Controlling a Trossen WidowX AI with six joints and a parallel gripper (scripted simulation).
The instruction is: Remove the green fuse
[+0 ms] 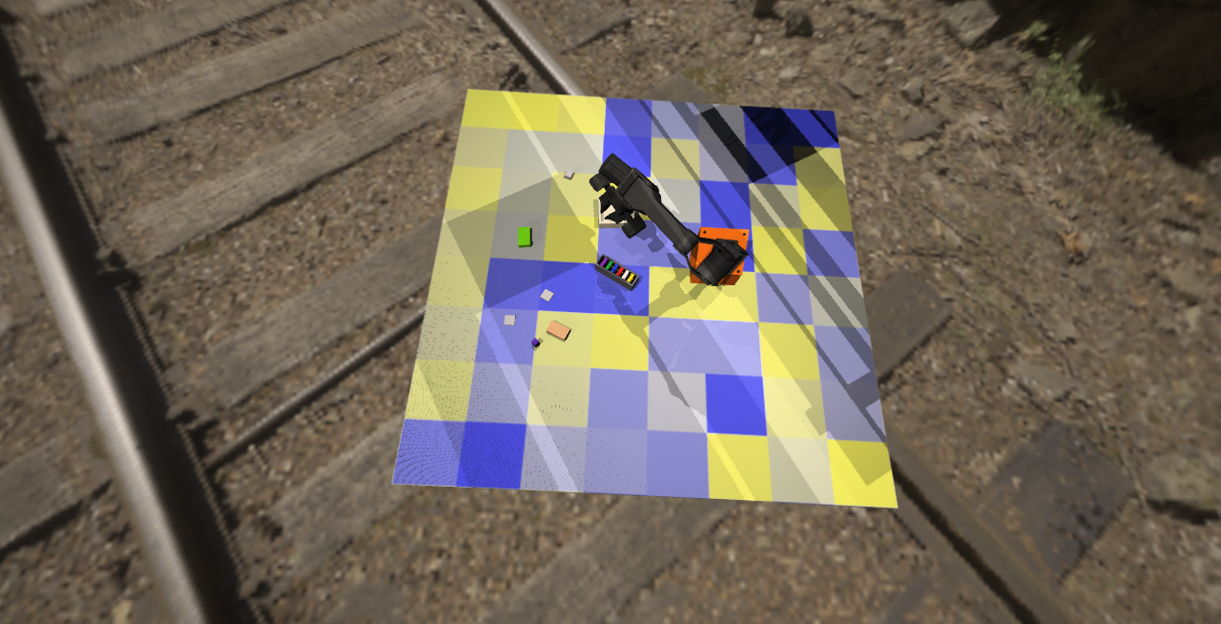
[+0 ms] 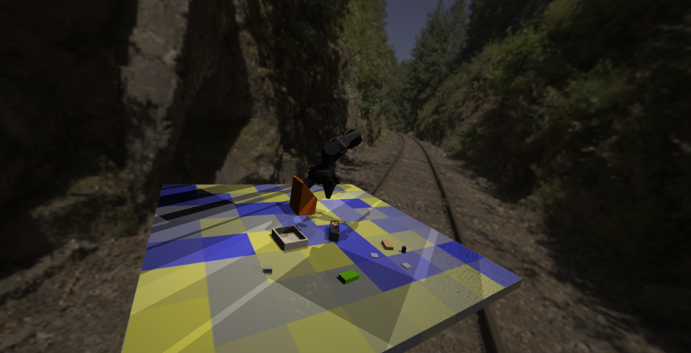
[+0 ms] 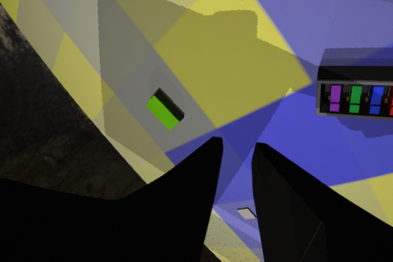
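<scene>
Checkered yellow/blue/grey surface (image 1: 742, 449) sits over rail tracks, w/ an orange base block (image 1: 715, 257) mounting the black arm (image 1: 661, 215). Arm reaches from the base toward the tray side, wrist bent down over the surface. Tray (image 2: 289, 237), grey-walled w/ pale floor, is partly hidden under the arm in top view; in wrist view only its corner shows at the upper edge. Nothing seen inside it in ext. view.

Claw (image 3: 238, 150) hangs above the surface, clear of everything; fingers nearly together w/ a thin gap, nothing between them. Through the gap blue and some yellow/grey surface shows, w/ a small pale grey chip on it.

Fuse block (image 1: 618, 271), dark, lies near the base, between tray and the small stuff. In wrist view it's cut off at the right edge. Green fuse (image 3: 355, 98) sits seated in the block, second slot visible, between a purple fuse (image 3: 336, 97) and a blue fuse (image 3: 376, 100). Well apart from the claw.

Bright green box (image 1: 524, 236) lies alone, well apart from the block. Smaller: tan block (image 1: 558, 329), tiny purple piece (image 1: 537, 342) beside it, a few grey chips (image 1: 546, 295) scattered nearby.
</scene>
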